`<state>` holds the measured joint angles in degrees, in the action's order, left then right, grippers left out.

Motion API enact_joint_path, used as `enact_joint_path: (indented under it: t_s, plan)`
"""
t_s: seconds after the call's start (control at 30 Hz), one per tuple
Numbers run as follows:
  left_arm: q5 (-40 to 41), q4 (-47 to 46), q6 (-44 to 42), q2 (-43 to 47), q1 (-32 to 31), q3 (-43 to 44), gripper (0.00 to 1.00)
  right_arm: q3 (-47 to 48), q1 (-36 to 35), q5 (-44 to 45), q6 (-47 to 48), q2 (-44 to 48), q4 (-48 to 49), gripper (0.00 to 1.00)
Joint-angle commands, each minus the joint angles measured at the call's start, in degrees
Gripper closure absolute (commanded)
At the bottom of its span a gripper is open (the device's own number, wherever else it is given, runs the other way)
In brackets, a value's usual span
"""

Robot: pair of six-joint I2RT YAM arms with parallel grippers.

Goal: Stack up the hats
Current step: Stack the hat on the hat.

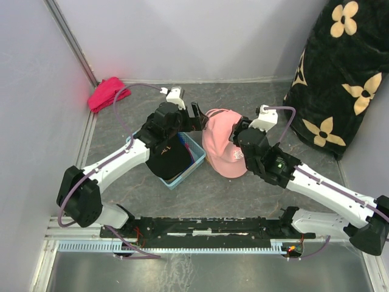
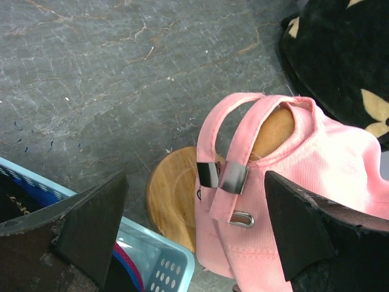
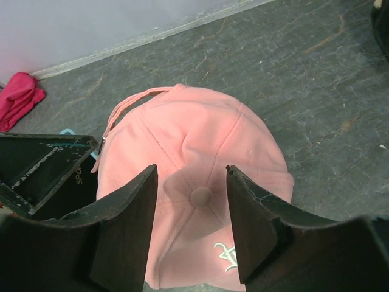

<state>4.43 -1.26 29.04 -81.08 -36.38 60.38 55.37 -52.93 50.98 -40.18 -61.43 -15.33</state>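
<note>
Right gripper (image 3: 191, 182) parted above light pink stitched fabric baseball cap (image 3: 194, 131), domed over smooth round wooden stand (image 2: 170, 196), left gripper (image 2: 196, 182) spread wide beside it.

Matt, finely ribbed cloth on the light pink cap (image 2: 328, 176), with a glossy metal buckle (image 2: 223, 176). Smooth, satin wood on the round stand (image 2: 171, 193). Perforated, slightly glossy plastic basket (image 2: 159, 263). Matt, veined grey surface (image 2: 121, 73).

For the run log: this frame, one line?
pink cap on wooden stand | left gripper open at strap | right gripper open over crown
</note>
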Motion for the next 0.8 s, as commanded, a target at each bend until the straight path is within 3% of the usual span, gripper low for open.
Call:
enact_joint_path:
  t_s: [0.0,0.77]
  plan:
    - [-2.51,-3.82,-1.54,-1.33,1.16,2.79,0.01,0.10,2.23,-1.40,1.68,1.23,2.35,0.43]
    - [-2.82,-0.62,-1.55,-7.99,5.16,5.49,0.02,1.80,17.49,-24.51,-1.58,-8.00,7.00,0.43]
